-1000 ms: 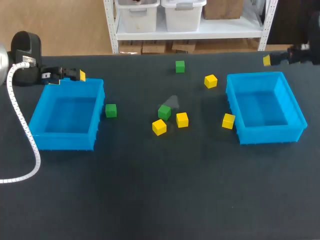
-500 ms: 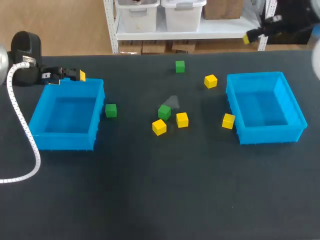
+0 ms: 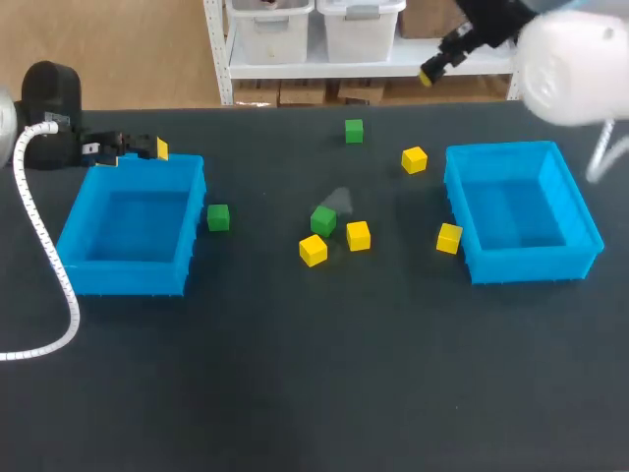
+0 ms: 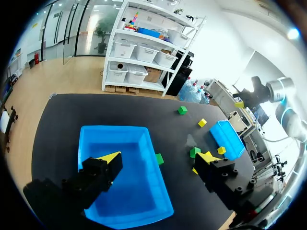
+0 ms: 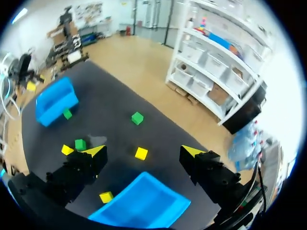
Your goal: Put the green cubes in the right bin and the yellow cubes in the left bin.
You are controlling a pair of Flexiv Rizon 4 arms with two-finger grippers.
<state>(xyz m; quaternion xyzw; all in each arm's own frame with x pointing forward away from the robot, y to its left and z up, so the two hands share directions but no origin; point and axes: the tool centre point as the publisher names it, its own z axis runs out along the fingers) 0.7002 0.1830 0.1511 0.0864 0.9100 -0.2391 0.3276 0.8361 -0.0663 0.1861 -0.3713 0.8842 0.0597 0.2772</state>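
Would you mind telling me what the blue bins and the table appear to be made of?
The left bin and right bin look like moulded plastic: uniform bright blue, thin walls, faint sheen. The table seems covered in a dark matte sheet, perhaps rubber or fabric, showing no glare.

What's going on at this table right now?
No cube is sorted yet: the left bin and the right bin are both empty. Three green cubes and four yellow cubes lie on the table between them. The left gripper hangs open at the left bin's far edge. The right gripper is open, raised above the table's far side, holding nothing.
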